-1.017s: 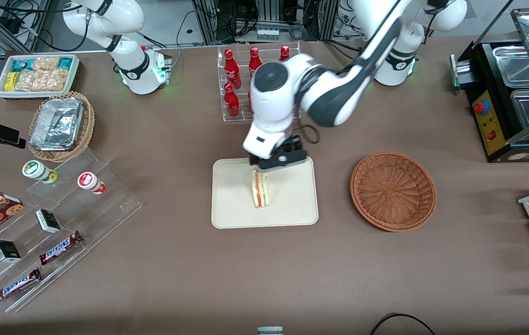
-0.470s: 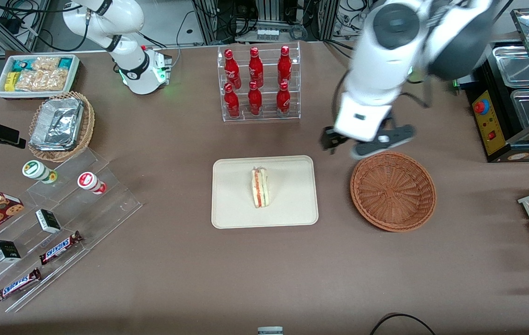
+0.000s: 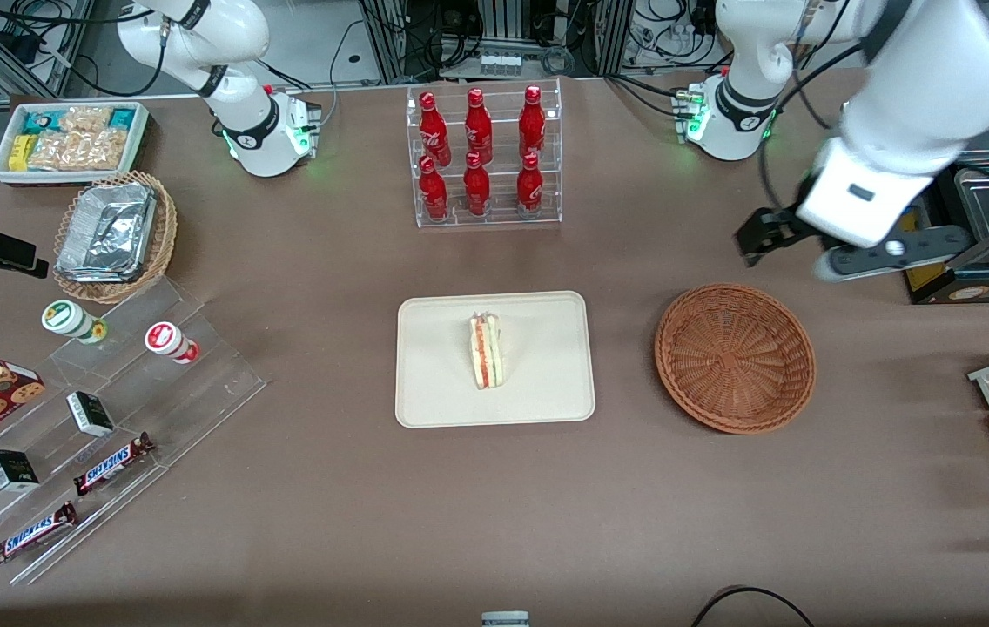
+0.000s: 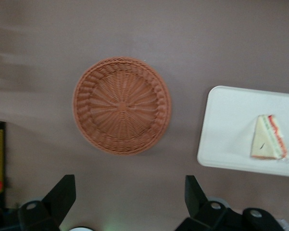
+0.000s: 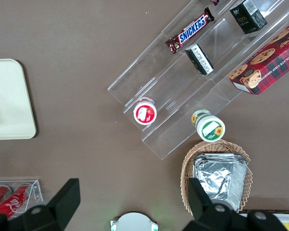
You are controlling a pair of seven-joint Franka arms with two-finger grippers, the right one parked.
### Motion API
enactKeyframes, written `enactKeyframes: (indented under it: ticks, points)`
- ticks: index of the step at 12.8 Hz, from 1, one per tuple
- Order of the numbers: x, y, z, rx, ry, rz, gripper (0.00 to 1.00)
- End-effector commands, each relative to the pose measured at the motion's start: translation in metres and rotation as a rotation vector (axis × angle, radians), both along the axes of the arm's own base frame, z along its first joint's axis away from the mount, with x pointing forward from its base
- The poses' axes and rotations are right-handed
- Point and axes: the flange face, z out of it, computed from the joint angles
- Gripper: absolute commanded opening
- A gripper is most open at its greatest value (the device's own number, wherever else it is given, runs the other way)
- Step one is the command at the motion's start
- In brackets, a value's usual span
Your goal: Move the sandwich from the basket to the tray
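The pincer (image 3: 834, 252) hangs at the right edge of the front view, above the table and farther from the camera than the basket (image 3: 735, 357), its fingers (image 4: 62, 195) spread wide with nothing between them. The wrist camera looks straight down past both fingertips onto the basket (image 4: 122, 105), bare inside, and the tray (image 4: 231, 126); the front view shows neither fingertip clearly. The sandwich (image 3: 486, 351) stands on edge near the middle of the tray (image 3: 442, 392), at the centre of the front frame, well apart from the basket. A rack of red bottles (image 3: 479, 157) stands in the upper middle, clear of both. Nothing lies between tray and basket.
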Motion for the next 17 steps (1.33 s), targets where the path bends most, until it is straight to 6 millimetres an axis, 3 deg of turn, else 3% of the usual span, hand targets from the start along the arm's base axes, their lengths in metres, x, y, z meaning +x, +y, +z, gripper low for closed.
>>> enactKeyframes:
  ticks: [1, 3, 5, 8, 13, 17]
  points:
    - [-0.017, 0.051, 0.021, -0.009, 0.021, -0.104, 1.00]
    - [-0.023, 0.085, 0.033, -0.022, 0.021, -0.157, 1.00]
    - [-0.030, 0.105, 0.038, -0.029, 0.029, -0.218, 1.00]
    - [-0.028, 0.139, 0.040, -0.046, 0.030, -0.178, 1.00]
    - [-0.027, 0.142, 0.049, -0.045, 0.005, -0.177, 1.00]
    - [-0.016, 0.147, 0.048, -0.029, -0.037, -0.171, 1.00]
